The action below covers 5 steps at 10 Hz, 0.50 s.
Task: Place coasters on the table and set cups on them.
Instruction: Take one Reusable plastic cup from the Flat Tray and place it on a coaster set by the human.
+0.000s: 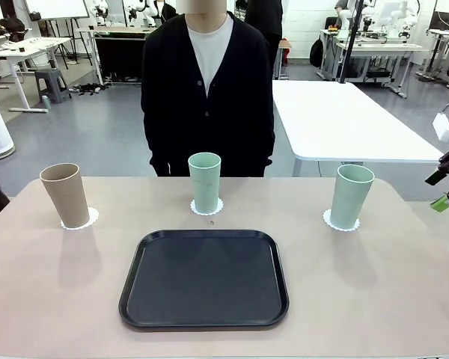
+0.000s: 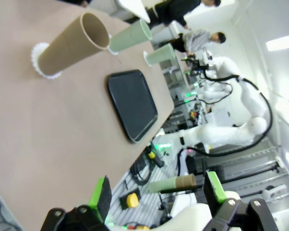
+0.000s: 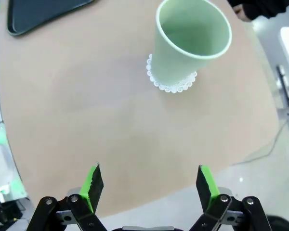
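On the beige table [image 1: 75, 299] three cups stand upright, each on its own white scalloped coaster. The brown cup [image 1: 65, 194] is at the left on a coaster [image 1: 90, 219]; a mint cup [image 1: 205, 182] stands in the middle on a coaster [image 1: 207, 211]; another mint cup [image 1: 351, 196] stands at the right on a coaster [image 1: 331, 220]. My right gripper [image 3: 148, 185] is open and empty, back from the right mint cup [image 3: 188, 43] and its coaster [image 3: 172, 85]; it shows at the right edge [image 1: 447, 191]. My left gripper [image 2: 156, 195] is open and empty, far from the brown cup [image 2: 72, 44].
An empty black tray [image 1: 204, 279] lies in the middle of the table, nearer the robot's side. A person in a black cardigan [image 1: 206, 90] stands at the far edge behind the middle cup. A white table [image 1: 344, 120] stands behind on the right.
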Tool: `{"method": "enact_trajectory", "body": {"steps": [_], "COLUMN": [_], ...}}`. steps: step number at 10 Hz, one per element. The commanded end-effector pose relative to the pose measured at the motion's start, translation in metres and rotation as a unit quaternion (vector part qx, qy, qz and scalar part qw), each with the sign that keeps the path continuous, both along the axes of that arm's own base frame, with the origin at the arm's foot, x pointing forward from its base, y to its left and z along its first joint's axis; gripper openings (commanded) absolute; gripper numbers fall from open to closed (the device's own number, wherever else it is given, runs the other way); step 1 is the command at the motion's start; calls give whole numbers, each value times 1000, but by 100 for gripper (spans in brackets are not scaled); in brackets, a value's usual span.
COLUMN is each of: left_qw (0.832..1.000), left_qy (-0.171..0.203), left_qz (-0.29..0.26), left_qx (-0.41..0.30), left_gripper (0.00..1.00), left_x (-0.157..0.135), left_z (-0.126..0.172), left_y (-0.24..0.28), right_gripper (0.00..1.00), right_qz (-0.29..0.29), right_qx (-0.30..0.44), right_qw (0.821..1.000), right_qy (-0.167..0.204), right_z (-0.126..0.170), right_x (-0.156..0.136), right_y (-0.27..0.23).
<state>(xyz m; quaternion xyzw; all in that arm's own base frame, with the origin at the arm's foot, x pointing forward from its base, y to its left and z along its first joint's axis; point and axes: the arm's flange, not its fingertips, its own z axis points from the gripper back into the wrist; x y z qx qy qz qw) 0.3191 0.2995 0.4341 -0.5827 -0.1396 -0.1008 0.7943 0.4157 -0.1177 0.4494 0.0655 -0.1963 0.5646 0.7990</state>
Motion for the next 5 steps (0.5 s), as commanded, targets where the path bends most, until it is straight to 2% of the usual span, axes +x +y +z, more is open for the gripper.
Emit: {"method": "enact_trajectory", "body": {"steps": [1,3,5], "left_qw": [1000,1000,1000], "left_qy": [4,4,4], "left_qz": [6,6,6], "left_qx": [3,3,3], "left_gripper": [100,100,100], "left_x": [-1,-1,-1], "left_z": [2,2,2], "left_y": [-1,-1,-1], "right_gripper": [100,100,100], "right_qz": [-64,-89,-110], "right_qx": [-43,-71,-78], "right_qw": [997,993,990], "right_qy": [12,34,45], "right_z": [8,28,53], "right_x": [-31,-54,-65], "right_y": [37,60,69]}}
